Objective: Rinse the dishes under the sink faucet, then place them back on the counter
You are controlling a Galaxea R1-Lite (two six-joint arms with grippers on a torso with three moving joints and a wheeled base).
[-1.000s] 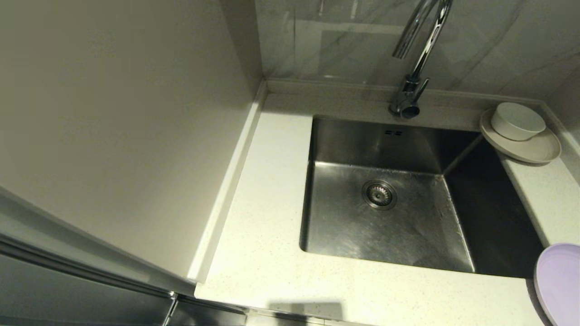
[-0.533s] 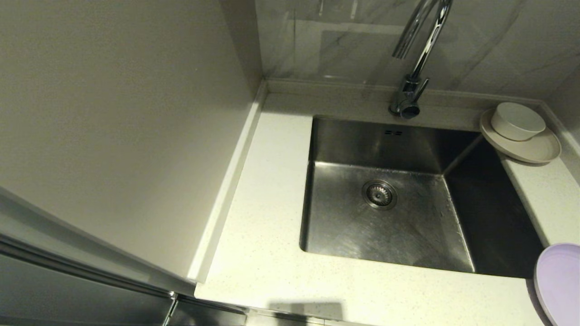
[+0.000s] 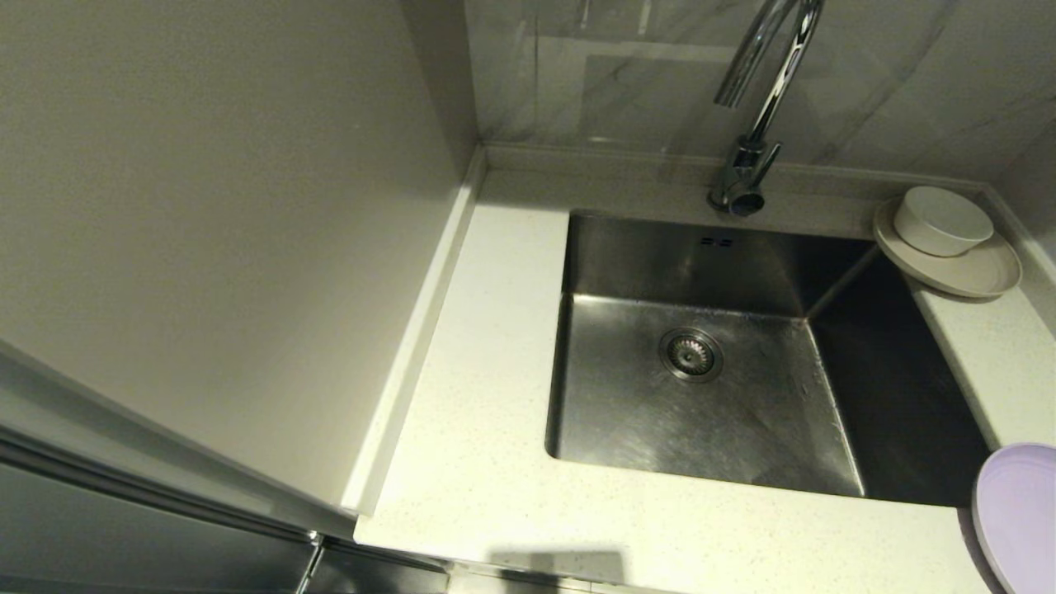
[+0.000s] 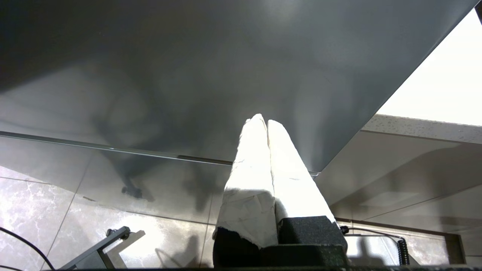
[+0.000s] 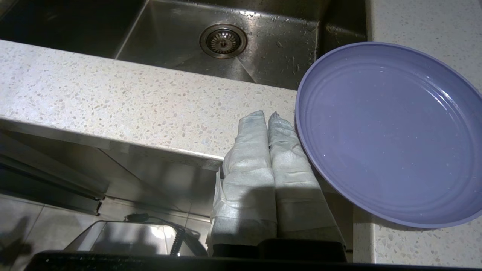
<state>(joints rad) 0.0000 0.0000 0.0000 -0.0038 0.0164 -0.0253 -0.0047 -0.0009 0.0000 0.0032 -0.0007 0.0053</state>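
Note:
The steel sink [image 3: 627, 412] holds only its round drain [image 3: 690, 355], and the chrome faucet [image 3: 755, 115] rises behind it. A small white bowl [image 3: 942, 219] sits on a cream-beige plate [image 3: 978, 272] at the counter's back right corner. The lilac plate [image 3: 1019, 516] lies on the counter [image 3: 495, 462] at the front right, its rim overhanging the edge. My right gripper [image 5: 267, 113] is shut and empty in front of the counter's front edge, just beside the lilac plate [image 5: 391, 131] without holding it. My left gripper [image 4: 263, 119] is shut, parked low beside a grey cabinet panel.
A tall grey cabinet side [image 3: 214, 231] walls off the counter's left. A marble backsplash [image 3: 627, 74] stands behind the sink. A low raised rim [image 3: 412, 330] runs along the walls. Neither arm shows in the head view.

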